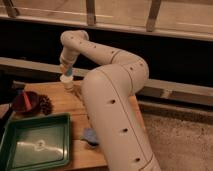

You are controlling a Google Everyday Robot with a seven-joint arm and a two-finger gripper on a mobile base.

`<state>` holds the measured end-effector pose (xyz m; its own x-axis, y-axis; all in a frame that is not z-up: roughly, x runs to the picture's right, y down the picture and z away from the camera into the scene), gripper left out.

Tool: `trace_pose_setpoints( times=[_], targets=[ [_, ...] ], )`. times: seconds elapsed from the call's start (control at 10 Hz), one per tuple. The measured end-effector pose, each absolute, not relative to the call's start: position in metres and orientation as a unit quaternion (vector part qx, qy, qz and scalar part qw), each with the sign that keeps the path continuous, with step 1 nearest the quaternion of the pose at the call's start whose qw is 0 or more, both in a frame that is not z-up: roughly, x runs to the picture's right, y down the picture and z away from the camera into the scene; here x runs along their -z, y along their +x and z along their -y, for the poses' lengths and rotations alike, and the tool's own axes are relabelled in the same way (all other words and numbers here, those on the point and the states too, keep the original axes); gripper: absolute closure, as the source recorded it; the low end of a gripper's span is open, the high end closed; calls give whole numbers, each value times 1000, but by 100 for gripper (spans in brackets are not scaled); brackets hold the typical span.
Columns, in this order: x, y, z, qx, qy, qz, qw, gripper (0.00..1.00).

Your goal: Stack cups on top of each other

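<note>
step: nesting blue-grey cup [67, 73] into white paper cup [67, 82], upper left | gripper [66, 70]: closed, gripping blue-grey cup | advice: centring, lowering straight before releasing.

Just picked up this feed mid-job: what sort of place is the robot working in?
Probably an indoor office or lab workspace, by a window. A wooden table carries a green tray and a reddish bowl; a railing runs behind. The gripper, shut, is at the white cup.
</note>
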<state>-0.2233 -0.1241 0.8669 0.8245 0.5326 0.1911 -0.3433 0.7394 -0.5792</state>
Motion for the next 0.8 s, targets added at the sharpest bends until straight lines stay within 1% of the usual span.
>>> trace_pose_setpoints(
  times=[0.3, 0.8],
  targets=[
    [-883, -225, 115, -254, -282, 179, 908, 100],
    [-885, -242, 113, -247, -292, 187, 905, 100]
  ],
)
